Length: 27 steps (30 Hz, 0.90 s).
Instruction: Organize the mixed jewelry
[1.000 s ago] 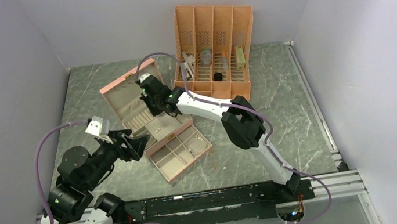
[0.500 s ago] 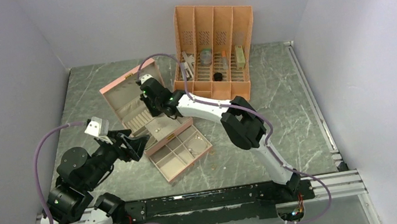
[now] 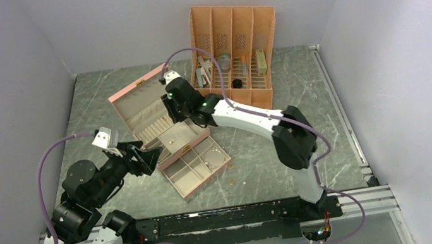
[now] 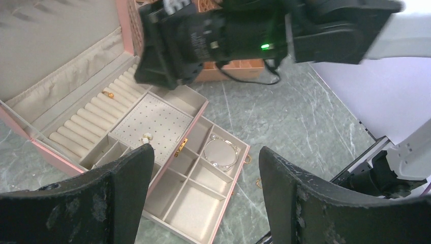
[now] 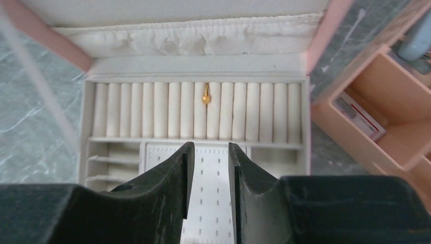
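right gripper [image 5: 209,151]: jaws just parted, empty, lifted clear
ring [image 5: 206,94]: released, sits in rolls [image 5: 152,109] at 12 o'clock
left gripper [image 4: 206,156]: wide open, idle
task: one piece sorted, next pick due

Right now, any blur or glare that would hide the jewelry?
Left wrist: right arm across the top is smeared, jewelry box below sharp. Right wrist: outer edges of the scene smeared, gold ring clear. Top: even light, no glare.
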Each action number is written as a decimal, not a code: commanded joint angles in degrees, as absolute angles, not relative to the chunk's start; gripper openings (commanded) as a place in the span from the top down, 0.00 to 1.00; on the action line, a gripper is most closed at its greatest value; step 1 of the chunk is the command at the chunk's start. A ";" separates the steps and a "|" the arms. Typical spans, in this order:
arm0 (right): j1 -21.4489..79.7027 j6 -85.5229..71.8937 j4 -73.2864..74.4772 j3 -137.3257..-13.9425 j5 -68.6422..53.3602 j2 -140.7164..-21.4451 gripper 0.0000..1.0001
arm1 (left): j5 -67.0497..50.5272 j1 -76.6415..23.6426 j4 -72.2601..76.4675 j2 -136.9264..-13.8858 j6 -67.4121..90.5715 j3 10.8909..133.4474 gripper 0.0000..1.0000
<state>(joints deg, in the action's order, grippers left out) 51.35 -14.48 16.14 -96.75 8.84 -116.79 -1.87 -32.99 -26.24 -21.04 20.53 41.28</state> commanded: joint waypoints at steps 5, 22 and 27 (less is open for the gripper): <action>52.64 -17.73 17.31 -81.09 10.17 -96.31 0.63 | -1.76 -32.26 -26.11 -21.12 20.21 41.48 0.20; 53.44 -29.14 29.84 -47.68 6.15 -60.77 0.60 | -2.58 -32.08 -25.83 -21.62 20.12 41.38 0.21; 53.44 -29.50 30.28 -41.38 6.38 -59.45 0.60 | -2.58 -32.02 -25.85 -21.76 20.06 41.40 0.21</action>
